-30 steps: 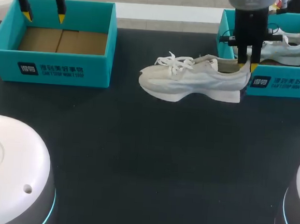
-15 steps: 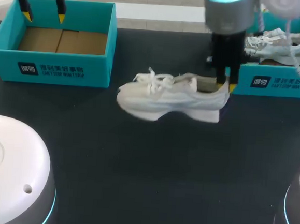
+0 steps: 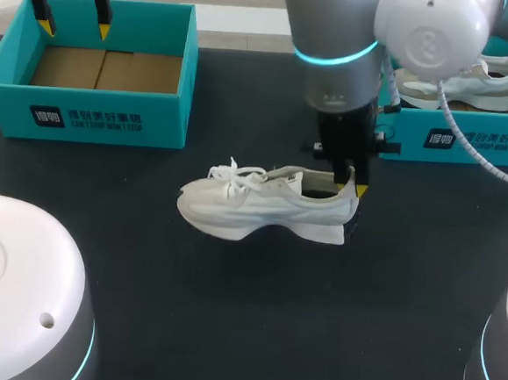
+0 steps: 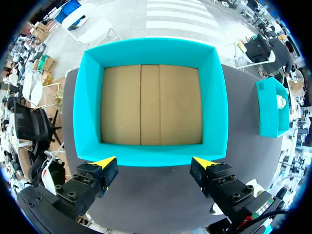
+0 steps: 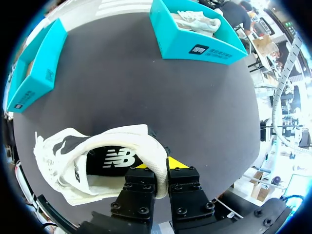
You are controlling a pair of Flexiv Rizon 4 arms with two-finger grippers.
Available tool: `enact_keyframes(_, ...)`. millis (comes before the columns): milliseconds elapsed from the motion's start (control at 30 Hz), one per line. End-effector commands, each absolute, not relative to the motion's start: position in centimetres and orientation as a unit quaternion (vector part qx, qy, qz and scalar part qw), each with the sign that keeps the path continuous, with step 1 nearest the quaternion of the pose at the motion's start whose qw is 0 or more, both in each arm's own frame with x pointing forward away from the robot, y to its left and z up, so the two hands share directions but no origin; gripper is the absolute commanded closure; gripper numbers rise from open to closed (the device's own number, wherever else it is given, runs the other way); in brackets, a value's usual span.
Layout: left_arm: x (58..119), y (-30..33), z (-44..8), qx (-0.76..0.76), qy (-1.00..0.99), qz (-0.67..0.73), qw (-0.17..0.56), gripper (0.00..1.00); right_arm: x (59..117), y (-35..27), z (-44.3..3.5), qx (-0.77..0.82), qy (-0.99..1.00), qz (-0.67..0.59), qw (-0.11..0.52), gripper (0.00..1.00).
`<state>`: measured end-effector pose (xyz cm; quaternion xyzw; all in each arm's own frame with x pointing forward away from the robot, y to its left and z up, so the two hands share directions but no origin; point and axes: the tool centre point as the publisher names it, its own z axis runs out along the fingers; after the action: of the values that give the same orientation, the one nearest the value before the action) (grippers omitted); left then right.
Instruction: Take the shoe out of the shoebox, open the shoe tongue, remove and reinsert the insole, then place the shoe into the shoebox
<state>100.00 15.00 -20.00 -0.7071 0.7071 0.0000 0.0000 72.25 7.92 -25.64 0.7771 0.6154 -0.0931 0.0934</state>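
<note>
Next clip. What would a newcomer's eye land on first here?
The white shoe in the middle of the table, its heel collar pinched by the right gripper. Then two teal boxes at the far edge: the left box empty under the open left gripper, the right box holding a second shoe.

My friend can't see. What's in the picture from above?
The right hand grips a white shoe by its heel at the middle of the black table. The left hand hangs open above the left shoebox; the right shoebox holds another shoe.
</note>
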Motion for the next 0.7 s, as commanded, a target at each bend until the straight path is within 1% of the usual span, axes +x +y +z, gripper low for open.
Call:
enact_keyframes(33,100.0,15.0,-20.0,-0.707,0.707,0.000,0.000,0.00,71.5,8.5,-28.0,0.781,0.611,-0.077,0.101,1.00)
enact_keyframes(67,100.0,15.0,-20.0,-0.707,0.707,0.000,0.000,0.00,71.5,8.6,-28.5,0.779,0.612,-0.078,0.111,1.00)
enact_keyframes(167,100.0,15.0,-20.0,-0.707,0.707,0.000,0.000,0.00,71.3,8.9,-29.9,0.772,0.621,-0.073,0.111,1.00)
enact_keyframes(200,100.0,15.0,-20.0,-0.707,0.707,0.000,0.000,0.00,71.3,8.9,-30.4,0.770,0.625,-0.079,0.101,1.00)
enact_keyframes(367,100.0,15.0,-20.0,-0.707,0.707,0.000,0.000,0.00,71.1,9.4,-32.1,0.762,0.638,-0.065,0.091,1.00)
enact_keyframes(700,100.0,15.0,-20.0,-0.707,0.707,0.000,0.000,0.00,71.2,9.9,-34.8,0.755,0.646,-0.066,0.090,1.00)
